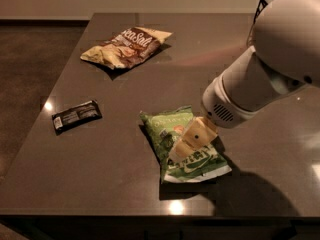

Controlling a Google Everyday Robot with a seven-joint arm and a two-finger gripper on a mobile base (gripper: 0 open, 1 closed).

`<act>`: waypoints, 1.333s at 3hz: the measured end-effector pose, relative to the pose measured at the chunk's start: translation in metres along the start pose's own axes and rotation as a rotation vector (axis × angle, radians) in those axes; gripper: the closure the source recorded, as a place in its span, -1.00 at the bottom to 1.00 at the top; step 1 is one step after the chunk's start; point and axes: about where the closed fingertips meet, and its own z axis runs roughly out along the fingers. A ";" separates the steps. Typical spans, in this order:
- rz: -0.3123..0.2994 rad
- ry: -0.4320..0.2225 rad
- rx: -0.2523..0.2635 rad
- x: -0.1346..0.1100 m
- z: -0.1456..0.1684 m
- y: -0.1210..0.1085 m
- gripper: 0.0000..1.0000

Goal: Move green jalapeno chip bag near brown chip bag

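Roughly by size: dark glossy desk (125,184) fills most of the view, with lamp glints along its front edge. Bulky white robot arm (270,64) reaches in from the upper right, its round housing over the desk's right side. Front-centre lies the green jalapeno chip bag (165,131), flat, white bottom edge toward the front right. Back left sits the brown chip bag (127,46), well apart from the green one. Beige gripper (190,143) is low over the green bag's right half; contact cannot be told, but the jaws are wide open. Small black wrapped bar (76,116) lies near the left edge, apart from both bags.
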 end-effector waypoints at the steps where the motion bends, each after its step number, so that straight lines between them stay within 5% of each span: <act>1: 0.066 0.044 -0.027 0.001 0.007 0.004 -0.65; 3: 0.159 0.122 -0.053 0.010 0.013 0.005 0.30; 4: 0.174 0.139 -0.004 0.003 -0.007 -0.007 0.91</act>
